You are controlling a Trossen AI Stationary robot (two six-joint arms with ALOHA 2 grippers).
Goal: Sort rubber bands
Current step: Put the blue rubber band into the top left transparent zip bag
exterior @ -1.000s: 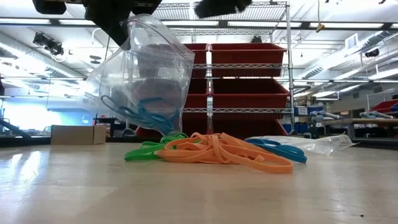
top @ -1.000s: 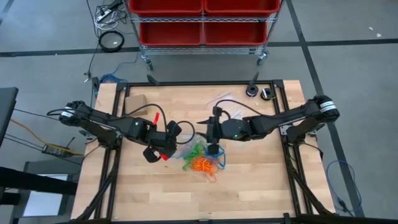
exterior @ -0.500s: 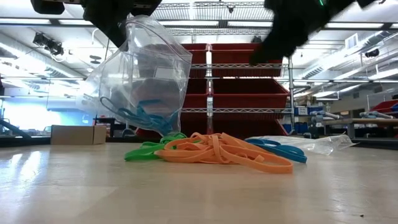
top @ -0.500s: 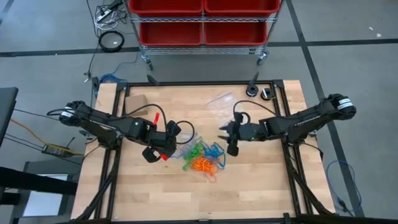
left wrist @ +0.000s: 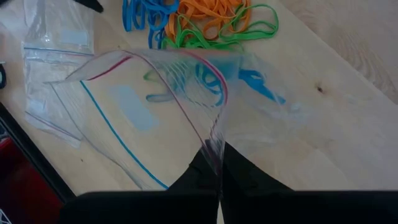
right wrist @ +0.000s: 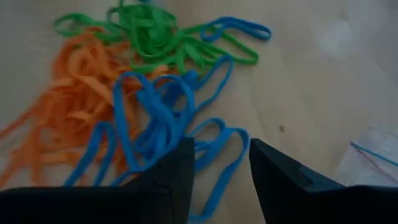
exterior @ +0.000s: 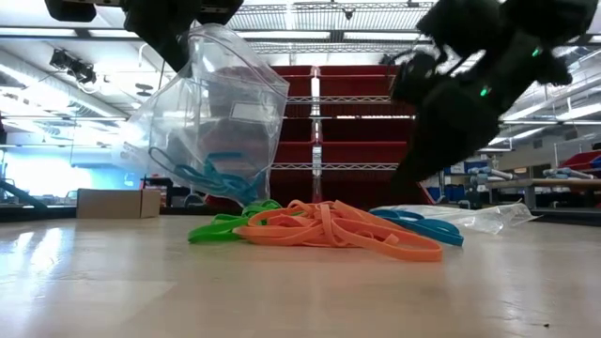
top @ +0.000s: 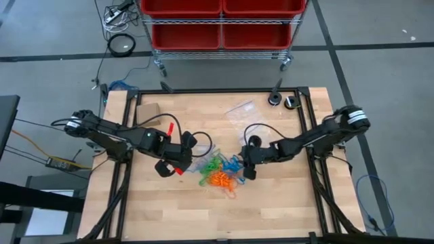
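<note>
The rubber bands (top: 218,173) lie in a loose heap of orange, green and blue loops on the table's middle (exterior: 329,225). My left gripper (top: 178,161) is just left of the heap, shut on a clear zip bag (exterior: 221,113) with a few blue bands inside. My right gripper (top: 246,169) is at the heap's right edge, open, slanting down. In the right wrist view, the right gripper (right wrist: 221,168) has a finger on either side of the blue loops (right wrist: 155,124). Whether it touches them does not show. My left gripper pinches the zip bag's open rim (left wrist: 214,146) between its two fingers, which come from above (exterior: 178,33). The bag hangs below them with its mouth held open. Blue bands lie in its low corner (exterior: 221,178), close over the green loops.
A small tan cardboard box (top: 148,110) sits at the table's far left. A second clear zip bag (top: 239,110) lies toward the far edge, with two round dark items (top: 281,100) at the far right. Red bins (top: 220,20) stand on a wire shelf beyond the table.
My right gripper drew back from over the heap toward the table's right. It then swung in again and came down to the heap's right edge. The left gripper, the bag and the heap kept still.
</note>
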